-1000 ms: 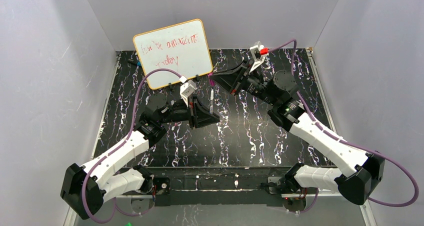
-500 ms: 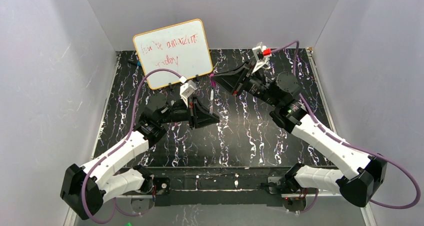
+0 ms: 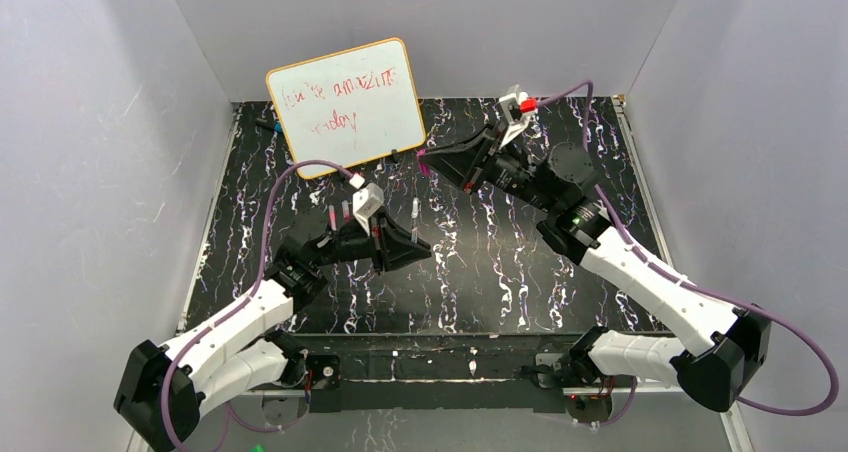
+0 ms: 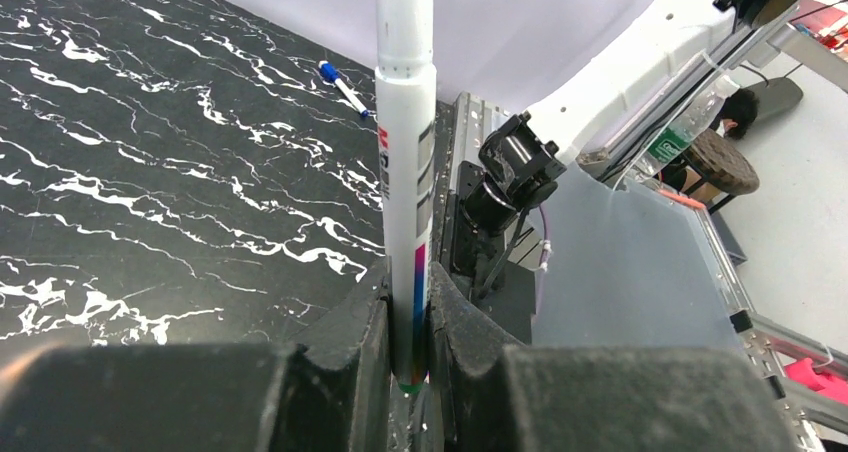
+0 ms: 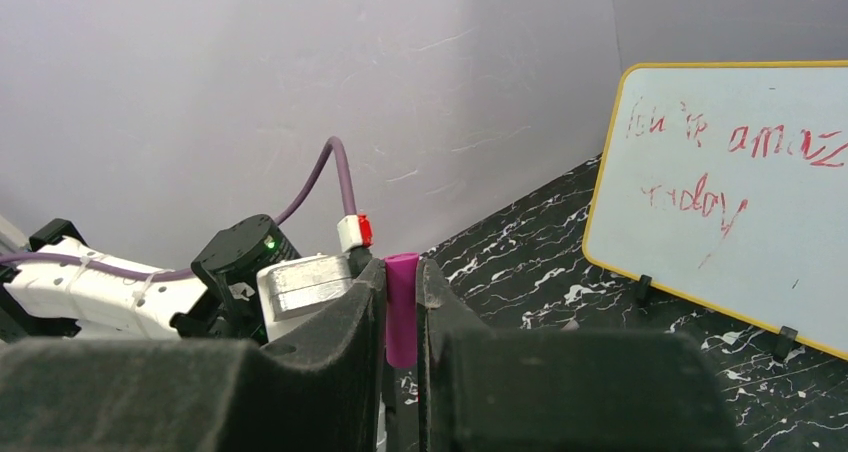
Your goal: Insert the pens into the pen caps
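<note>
Left claw: clamped tight on white pen.
Right claw: pinching pink cap beside whiteboard.
Advice: align tip with cap mouth, push straight.

Glossy plastic pen, matt marbled table

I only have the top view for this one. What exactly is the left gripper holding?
Observer: A white pen, upright, pinched near its coloured lower end by the left gripper.
Operator: And the right gripper?
Observer: It is shut on a magenta cap, whose end pokes out.
Operator: The speck left of the whiteboard?
Observer: A blue-tipped marker, lying on the table.
</note>
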Motion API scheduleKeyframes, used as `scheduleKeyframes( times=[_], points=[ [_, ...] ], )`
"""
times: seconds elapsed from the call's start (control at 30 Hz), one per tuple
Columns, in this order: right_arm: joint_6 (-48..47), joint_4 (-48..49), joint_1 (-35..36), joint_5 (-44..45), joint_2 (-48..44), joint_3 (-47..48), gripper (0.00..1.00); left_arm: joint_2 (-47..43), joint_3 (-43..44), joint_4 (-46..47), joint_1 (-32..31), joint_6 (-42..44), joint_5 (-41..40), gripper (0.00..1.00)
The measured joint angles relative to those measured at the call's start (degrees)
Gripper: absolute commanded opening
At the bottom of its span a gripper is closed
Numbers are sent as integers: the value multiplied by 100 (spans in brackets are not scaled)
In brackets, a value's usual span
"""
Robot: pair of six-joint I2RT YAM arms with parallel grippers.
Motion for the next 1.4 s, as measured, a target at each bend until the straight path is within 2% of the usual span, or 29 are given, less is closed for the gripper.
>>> scheduleKeyframes(
  times=[0.13,0.37,0.7,1.03,1.4],
  points=[
    [-94,44,0,-262,186,11,14,-184,-402,479,-2,-33,-81,0],
    [31,310,0,-820,337,-31,14,-7,-415,1141,-2,-214,-188,0],
    [409,1064,0,-1545,337,-144,14,531,-345,1471,-2,-470,-188,0],
    [555,1515,-48,-1707,345,-415,16,461,-343,1932,-2,-831,-87,0],
    [647,1851,-212,-1703,444,-413,17,315,-562,2109,-11,-807,-9,0]
  ],
)
